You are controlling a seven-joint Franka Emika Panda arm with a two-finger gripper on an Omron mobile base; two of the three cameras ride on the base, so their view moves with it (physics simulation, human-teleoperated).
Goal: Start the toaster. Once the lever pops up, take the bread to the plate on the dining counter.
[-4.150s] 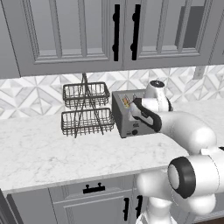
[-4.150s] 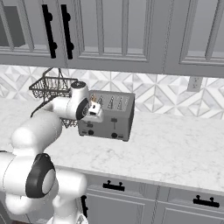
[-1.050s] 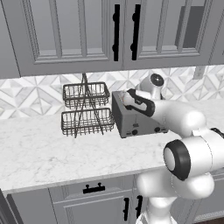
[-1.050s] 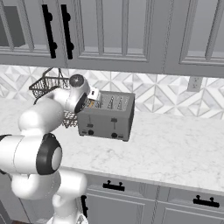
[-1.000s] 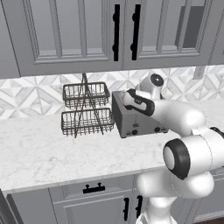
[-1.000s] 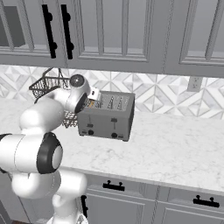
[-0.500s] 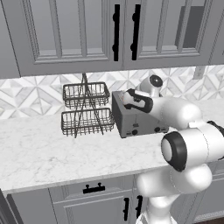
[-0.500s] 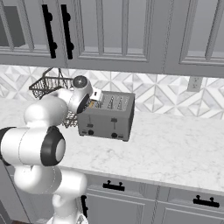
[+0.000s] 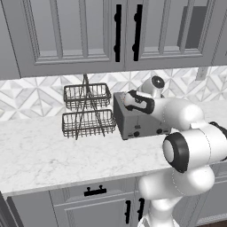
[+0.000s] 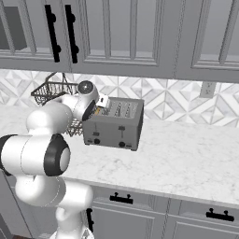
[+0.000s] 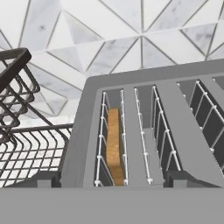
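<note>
Grey panelled wall cabinets (image 9: 66, 35) with black bar handles hang above a white and grey tiled backsplash (image 10: 172, 105) patterned in triangles, and below them runs the white marble-look surface (image 9: 40, 155) with faint grey veins, over grey base cabinets. On that surface, against the backsplash, stands the boxy grey metal 4-slot toaster (image 10: 114, 125) with small dark knobs low on its front. Just beside it, toward the left base view's left, is a dark wire 2-tier basket rack (image 9: 87, 111), its lower basket close to the toaster's side wall. The white arm reaches over the toaster's top from the front, and the pincer (image 9: 128, 101) hovers above the toaster's end nearest the rack. In the hand view its 2 dark tips (image 11: 48, 179) sit far apart at the bottom corners, so the jaws stand wide with nothing between them. Inside the slot nearest the rack, the small tan bread slice (image 11: 114, 146) with an orange-brown crust stands upright on edge between the wire guides, sunk below the rim, untouched by the tips.
</note>
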